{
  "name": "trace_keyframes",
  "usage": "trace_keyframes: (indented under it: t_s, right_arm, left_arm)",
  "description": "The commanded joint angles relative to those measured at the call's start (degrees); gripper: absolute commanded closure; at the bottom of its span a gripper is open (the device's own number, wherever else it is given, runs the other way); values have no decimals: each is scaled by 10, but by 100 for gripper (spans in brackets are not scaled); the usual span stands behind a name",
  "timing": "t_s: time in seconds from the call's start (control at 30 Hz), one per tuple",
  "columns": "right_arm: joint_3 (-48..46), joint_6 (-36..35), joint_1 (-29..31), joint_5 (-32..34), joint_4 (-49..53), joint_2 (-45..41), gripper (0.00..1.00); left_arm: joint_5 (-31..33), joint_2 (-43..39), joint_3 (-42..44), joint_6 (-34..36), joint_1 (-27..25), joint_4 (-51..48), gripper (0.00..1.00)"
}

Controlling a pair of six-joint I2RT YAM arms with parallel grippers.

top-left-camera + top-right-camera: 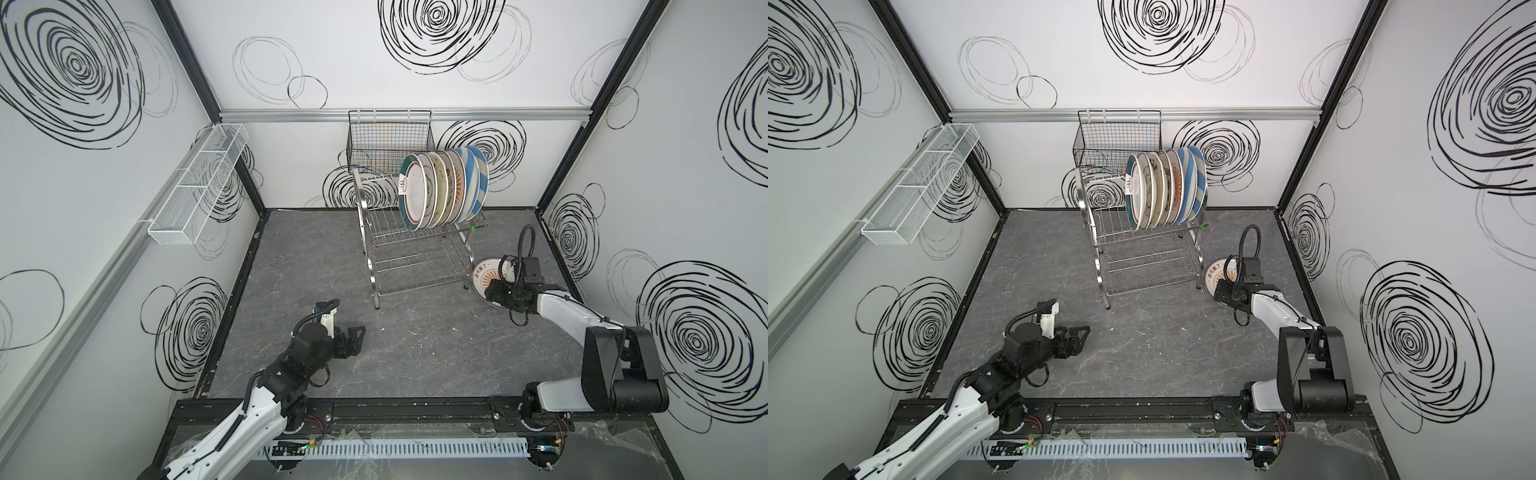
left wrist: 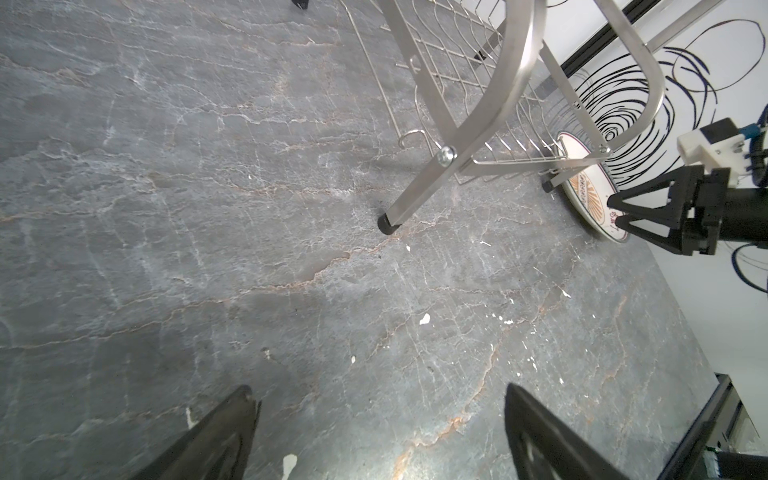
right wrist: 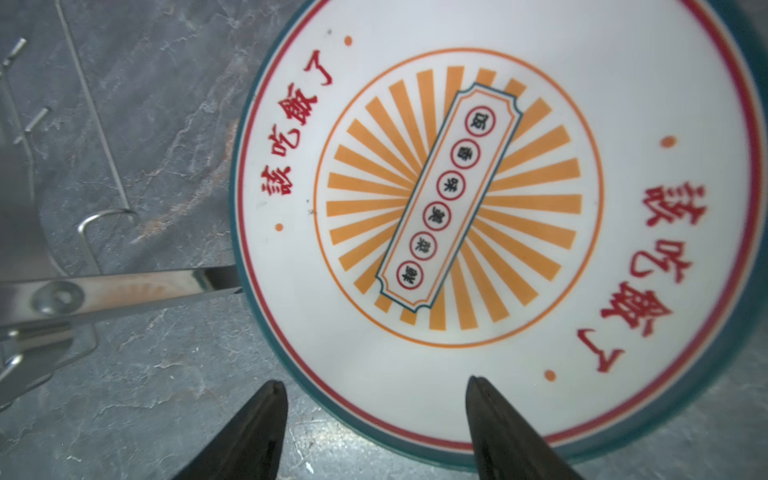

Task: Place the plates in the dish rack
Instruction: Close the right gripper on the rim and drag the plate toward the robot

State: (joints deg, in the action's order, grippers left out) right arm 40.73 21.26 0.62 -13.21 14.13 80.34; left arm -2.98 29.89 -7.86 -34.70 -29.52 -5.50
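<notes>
A row of plates (image 1: 440, 187) stands in the rack (image 1: 415, 253). One plate (image 3: 457, 208) remains on the surface (image 1: 415, 353), just under the right hand (image 3: 374, 381), which is spread and empty. The left hand (image 2: 378, 387) is spread too.

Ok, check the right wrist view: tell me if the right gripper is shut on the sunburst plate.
No: the right gripper is open, jaws apart above the sunburst plate lying on the table.

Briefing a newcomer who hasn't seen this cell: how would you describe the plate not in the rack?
Start at the steel dish rack on the grey table. Right of its base, below the open right gripper, lies a white plate with an orange sunburst and red characters. It alone lies on the table; the other plates stand upright in the rack.
</notes>
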Motion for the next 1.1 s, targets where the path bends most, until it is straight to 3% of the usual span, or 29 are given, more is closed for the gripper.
trace_keyframes:
  t_s: [0.0,0.17,0.47,1.07]
  right_arm:
    - [22,0,4,12,-15,17,27]
    - [28,-7,8,3,-16,54,27]
    - [-40,3,16,-11,-17,11,26]
    - [-141,101,167,-56,13,-134,26]
  left_arm:
    - [0,-7,6,5,-2,20,4]
    - [3,-6,6,4,-4,17,4]
    - [2,-2,5,5,-4,20,4]
    - [-2,-2,5,4,-5,21,4]
